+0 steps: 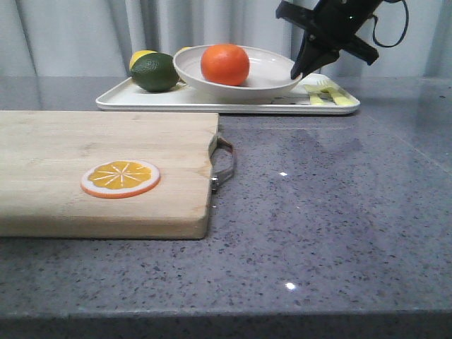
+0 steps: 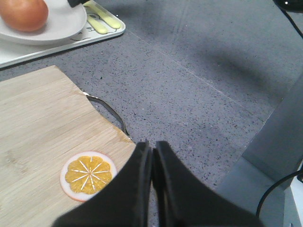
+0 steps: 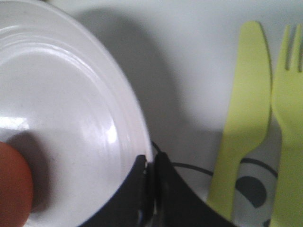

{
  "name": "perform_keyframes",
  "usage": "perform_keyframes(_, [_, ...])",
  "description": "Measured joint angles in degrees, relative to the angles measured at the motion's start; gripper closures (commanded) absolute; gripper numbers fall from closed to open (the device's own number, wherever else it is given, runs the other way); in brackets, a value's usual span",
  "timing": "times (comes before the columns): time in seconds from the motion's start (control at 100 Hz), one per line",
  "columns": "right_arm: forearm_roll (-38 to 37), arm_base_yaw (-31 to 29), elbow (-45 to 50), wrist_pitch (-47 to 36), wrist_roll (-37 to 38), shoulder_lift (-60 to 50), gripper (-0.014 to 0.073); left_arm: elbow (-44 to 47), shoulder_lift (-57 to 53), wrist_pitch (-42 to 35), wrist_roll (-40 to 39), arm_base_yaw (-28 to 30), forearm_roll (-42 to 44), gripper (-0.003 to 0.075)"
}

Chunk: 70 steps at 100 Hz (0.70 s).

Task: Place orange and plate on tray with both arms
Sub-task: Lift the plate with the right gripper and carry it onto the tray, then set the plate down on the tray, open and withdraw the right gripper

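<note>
Nearest me, the board (image 1: 106,173) carries an orange slice (image 1: 120,178). My left gripper (image 2: 152,151) hangs over the board's edge just beside that slice — fingers pressed together, holding nothing. Beyond, the tray (image 1: 141,101) bears the plate (image 1: 272,74), and the orange (image 1: 224,64) sits inside the plate. An avocado (image 1: 155,72) lies on the tray beside it. My right gripper (image 3: 152,165) is pinched on the plate's rim — rim between its fingers. Yellow-green knife (image 3: 241,104) and fork (image 3: 286,118) prints mark the tray nearby.
</note>
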Motion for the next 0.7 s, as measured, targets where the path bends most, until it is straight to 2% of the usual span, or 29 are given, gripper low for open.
perform_keyframes(0.4, [-2.00, 0.23, 0.00, -2.55, 0.35, 1.05, 0.0642, 0.00, 0.00, -1.45, 0.00, 0.00, 0.00, 0.0741])
perform_keyframes(0.49, [-2.27, 0.23, 0.00, -2.55, 0.35, 1.05, 0.0581, 0.00, 0.00, -2.13, 0.00, 0.00, 0.00, 0.0740])
perform_keyframes(0.59, [-2.37, 0.23, 0.00, -2.55, 0.35, 1.05, 0.0475, 0.00, 0.00, -2.53, 0.00, 0.00, 0.00, 0.0741])
perform_keyframes(0.7, [-2.37, 0.23, -0.08, -2.55, 0.35, 1.05, 0.0428, 0.00, 0.00, -2.53, 0.00, 0.00, 0.00, 0.0741])
